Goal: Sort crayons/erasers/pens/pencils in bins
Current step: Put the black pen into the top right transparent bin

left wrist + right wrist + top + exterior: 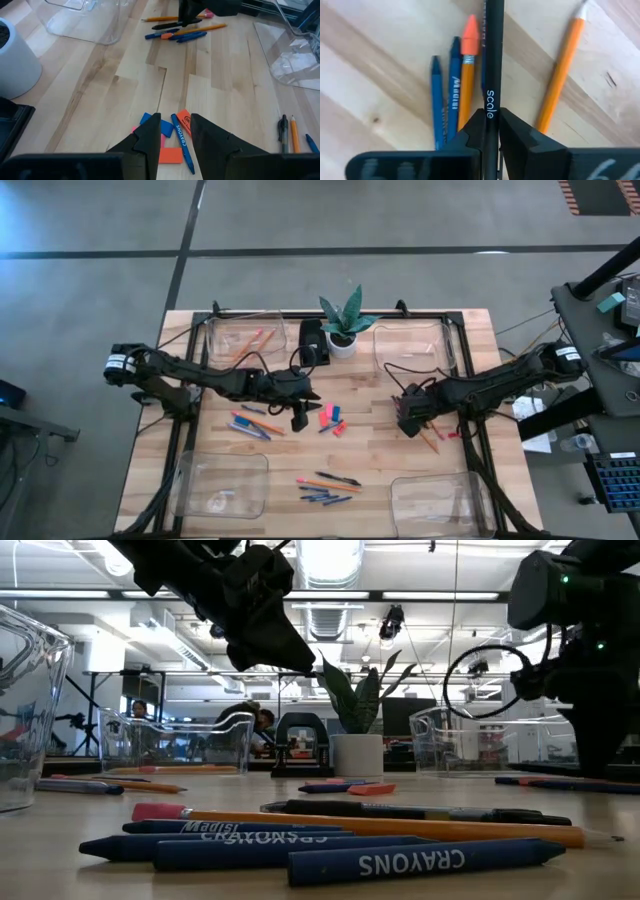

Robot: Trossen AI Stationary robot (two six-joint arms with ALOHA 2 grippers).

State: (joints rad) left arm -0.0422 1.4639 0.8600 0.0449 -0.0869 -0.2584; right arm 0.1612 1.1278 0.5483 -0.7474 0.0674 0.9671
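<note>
Pens first, it seems: the right pincer [490, 131] is pinching a slim black pen [493, 60] lying among blue crayons [445, 100] on the right of the wooden desk [380, 465], presumably to lift it binward. The left pincer [175, 135] hovers spread over erasers [169, 155].

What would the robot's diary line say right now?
right hand: shut on black pen | left hand: open above erasers | bins: waiting
</note>
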